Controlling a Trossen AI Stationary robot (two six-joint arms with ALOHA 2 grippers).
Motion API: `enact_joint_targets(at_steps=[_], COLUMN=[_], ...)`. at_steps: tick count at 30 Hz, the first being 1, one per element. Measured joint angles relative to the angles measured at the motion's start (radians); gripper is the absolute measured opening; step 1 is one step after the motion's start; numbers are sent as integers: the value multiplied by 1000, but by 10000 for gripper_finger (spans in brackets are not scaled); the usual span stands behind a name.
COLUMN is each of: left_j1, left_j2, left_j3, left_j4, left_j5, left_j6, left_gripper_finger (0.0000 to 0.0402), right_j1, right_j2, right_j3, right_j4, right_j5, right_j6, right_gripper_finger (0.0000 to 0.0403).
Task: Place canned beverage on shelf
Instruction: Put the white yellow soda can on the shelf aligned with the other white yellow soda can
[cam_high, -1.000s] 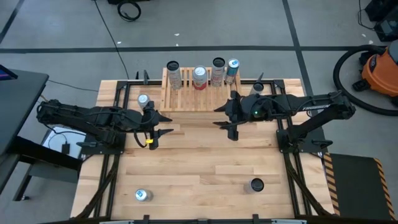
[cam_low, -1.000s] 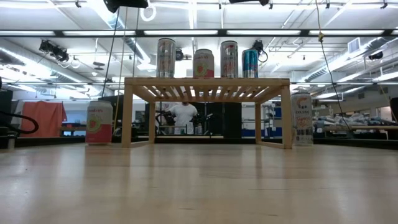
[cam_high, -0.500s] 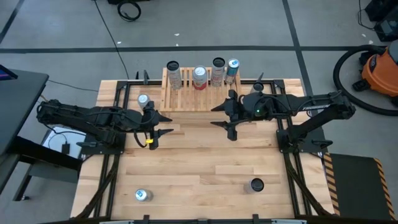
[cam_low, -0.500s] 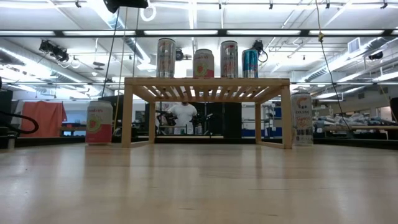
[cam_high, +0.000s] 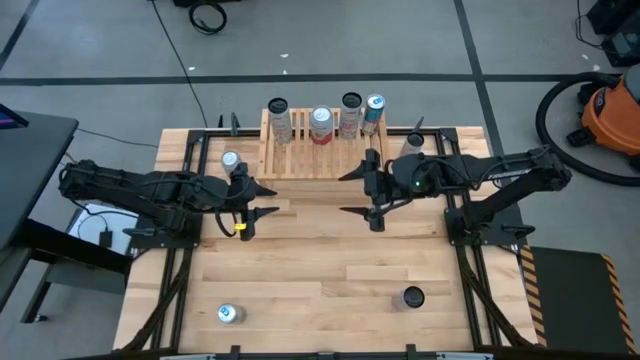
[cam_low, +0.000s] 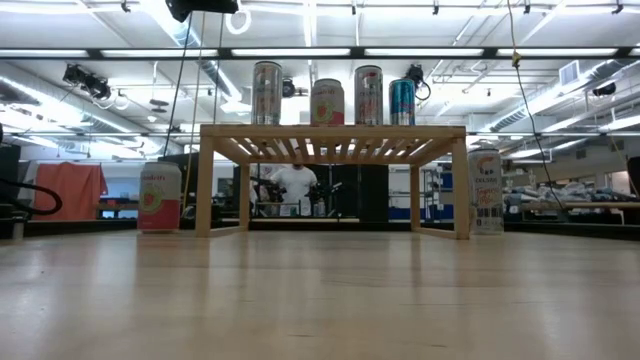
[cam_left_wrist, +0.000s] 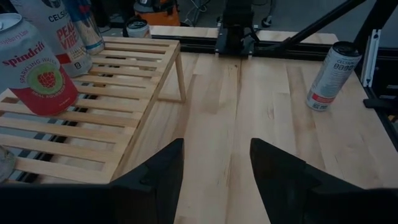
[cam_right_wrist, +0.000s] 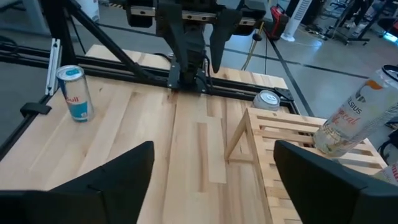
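The light wooden shelf (cam_high: 310, 148) stands at the table's far edge on its legs (cam_low: 333, 135). Several cans stand upright along its back: a tall pale one (cam_high: 279, 118), a red-and-white one (cam_high: 321, 124), a dark-topped one (cam_high: 350, 112) and a blue one (cam_high: 374, 112). My left gripper (cam_high: 262, 198) is open and empty, just in front of the shelf's left end (cam_left_wrist: 214, 168). My right gripper (cam_high: 342, 194) is open wide and empty, in front of the shelf's right half (cam_right_wrist: 211, 174). The two grippers point at each other.
Loose cans stand upright on the table: one left of the shelf (cam_high: 231, 162), one right of it (cam_high: 415, 142), one near left (cam_high: 229, 314), one near right (cam_high: 412, 298). Bare wood lies between the grippers and the near cans. A person (cam_low: 295, 185) shows in the room behind.
My right gripper has opened wider in front of the shelf; its fingertips stand farther apart than a second ago. My left arm and the cans have kept still.
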Motion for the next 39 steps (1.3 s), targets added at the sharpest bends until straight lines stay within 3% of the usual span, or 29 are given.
enact_joint_targets(at_steps=[5,12,19,24,30,39], left_j1=[0,0,0,0,0,0], left_j2=[0,0,0,0,0,0], left_j3=[0,0,0,0,0,0], left_j4=[0,0,0,0,0,-5], left_j5=[0,0,0,0,0,1], left_j6=[1,7,6,7,7,7], left_gripper_finger=[192,192,192,192,192,192], right_j1=[6,3,-27,-94,-201,-338], right_j2=[0,0,-15,-54,-97,-128], right_j3=[0,0,0,0,0,0], right_j4=[0,24,-56,-172,-302,-385], right_j5=[-32,-40,53,175,179,219], right_j6=[22,75,74,152,266,245], right_gripper_finger=[366,368,368,368,368,368])
